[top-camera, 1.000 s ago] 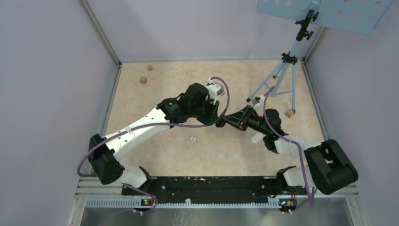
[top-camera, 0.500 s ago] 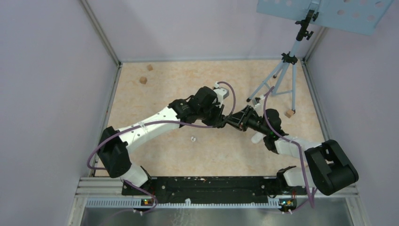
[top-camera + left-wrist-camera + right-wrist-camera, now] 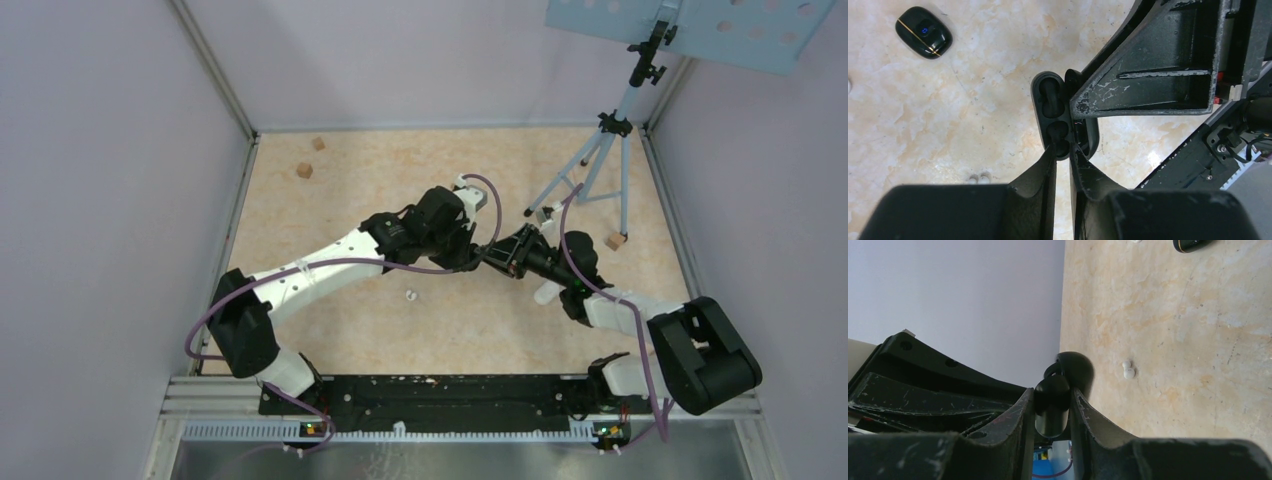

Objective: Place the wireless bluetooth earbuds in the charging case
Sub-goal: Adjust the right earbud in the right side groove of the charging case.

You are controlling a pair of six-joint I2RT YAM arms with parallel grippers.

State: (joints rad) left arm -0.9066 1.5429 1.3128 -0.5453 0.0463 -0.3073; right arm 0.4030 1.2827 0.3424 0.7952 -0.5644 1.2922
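My right gripper [image 3: 1053, 390] is shut on an open black charging case [image 3: 1052, 407] and holds it above the table, where the two arms meet in the top view [image 3: 484, 257]. In the left wrist view the case [image 3: 1050, 107] shows its dark wells, gripped by the right gripper's fingers [image 3: 1148, 65]. My left gripper [image 3: 1064, 150] is nearly closed, its tips at the lower well, with a small gap still between them. Two white earbuds [image 3: 979, 176] lie on the table, also in the right wrist view [image 3: 1128, 370] and the top view [image 3: 410, 295].
A closed black case [image 3: 924, 32] with a gold line lies on the table, also at the top edge of the right wrist view [image 3: 1193, 244]. Wooden blocks [image 3: 304, 170] [image 3: 318, 143] sit at back left, another [image 3: 615, 241] by a tripod [image 3: 600, 160] at back right.
My left arm swung right and lowered its gripper a little at the case held by the right gripper. In the last half second hardly anything moved. The right arm stayed put.
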